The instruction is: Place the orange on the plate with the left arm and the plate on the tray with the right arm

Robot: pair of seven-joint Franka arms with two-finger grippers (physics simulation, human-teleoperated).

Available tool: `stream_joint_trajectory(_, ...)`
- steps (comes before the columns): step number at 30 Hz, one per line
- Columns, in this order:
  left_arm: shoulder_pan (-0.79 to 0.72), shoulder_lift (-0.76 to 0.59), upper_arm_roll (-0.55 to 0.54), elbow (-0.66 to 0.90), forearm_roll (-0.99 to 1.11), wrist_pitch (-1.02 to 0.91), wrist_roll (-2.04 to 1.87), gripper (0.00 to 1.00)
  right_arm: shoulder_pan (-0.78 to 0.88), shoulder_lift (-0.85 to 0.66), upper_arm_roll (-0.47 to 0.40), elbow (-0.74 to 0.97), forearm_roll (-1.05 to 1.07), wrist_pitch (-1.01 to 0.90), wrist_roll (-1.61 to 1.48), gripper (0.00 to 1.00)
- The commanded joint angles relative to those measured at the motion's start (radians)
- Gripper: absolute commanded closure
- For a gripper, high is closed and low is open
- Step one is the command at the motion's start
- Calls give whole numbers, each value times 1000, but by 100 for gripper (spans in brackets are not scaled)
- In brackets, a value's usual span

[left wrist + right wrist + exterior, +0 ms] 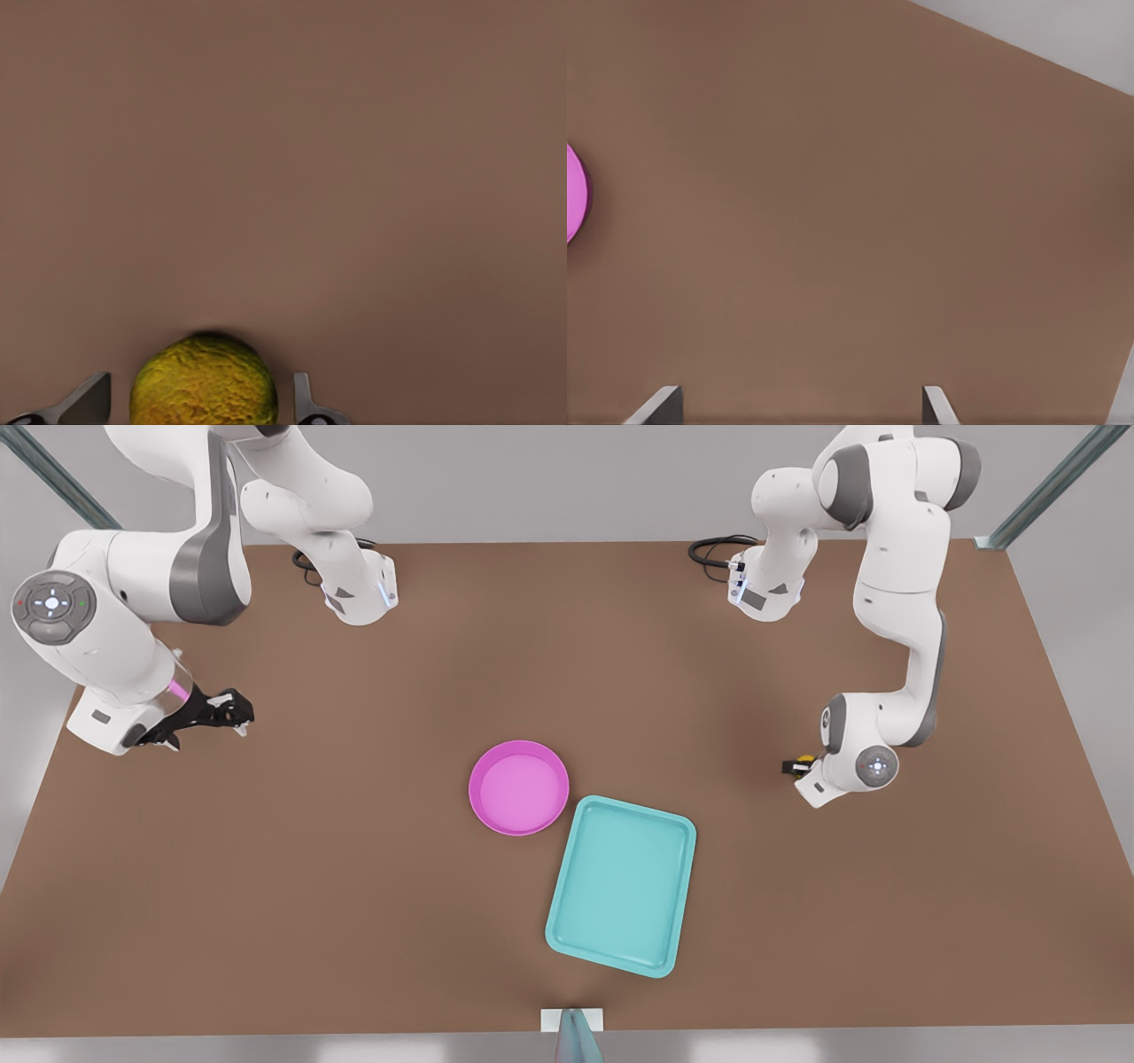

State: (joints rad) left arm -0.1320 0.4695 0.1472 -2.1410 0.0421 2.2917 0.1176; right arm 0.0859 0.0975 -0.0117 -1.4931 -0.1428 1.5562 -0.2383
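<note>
The orange (204,390) is a small bumpy yellow-orange fruit resting on the brown table, a yellow speck (804,762) at the front view's right. My left gripper (202,377) is low over it and open, one finger on each side with a narrow gap to the skin. The pink plate (519,787) lies near the table's middle, its rim close to but not touching the corner of the teal tray (622,886). My right gripper (229,713) hovers open far off at the front view's left, holding nothing. A sliver of the plate (574,195) shows in the right wrist view.
Both arm bases (359,593) (766,589) stand at the table's far edge with cables beside them. A small white bracket (572,1020) sits at the near edge, just below the tray. Bare brown table (354,921) lies around the plate and tray.
</note>
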Motion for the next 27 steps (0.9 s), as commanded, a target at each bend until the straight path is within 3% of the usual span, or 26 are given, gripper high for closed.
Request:
stream_joint_trajectory(1, 0, 1, 0, 0, 1, 18, 30, 0, 0, 1, -1, 0, 0, 1, -12, 0)
stream_joint_trajectory(2, 0, 3, 0, 0, 1, 18, 30, 16, 0, 1, -1, 0, 0, 1, -12, 0)
stream_joint_trajectory(5, 0, 8, 0, 0, 1, 20, 30, 23, 0, 1, -1, 0, 0, 1, -12, 0)
stream_joint_trajectory(13, -1, -5, 0, 1, 1, 5, -6, 30, 0, 4, -1, 0, 2, 2, -12, 0)
stream_joint_trajectory(17, -67, -89, -34, 52, -1, -167, -113, 29, 0, 5, 1, 2, 2, 4, -12, 0)
stream_joint_trajectory(20, -205, -17, -163, 403, -82, -501, -476, 29, 0, 7, 1, 2, 2, 5, -12, 0)
stream_joint_trajectory(23, -463, 179, -164, 742, -130, -520, -857, 29, 0, 8, 1, 1, 2, 5, -12, 0)
stream_joint_trajectory(27, -525, 388, -265, 1066, -165, -477, -1082, 29, 0, 11, -1, 0, 2, 5, -10, 0)
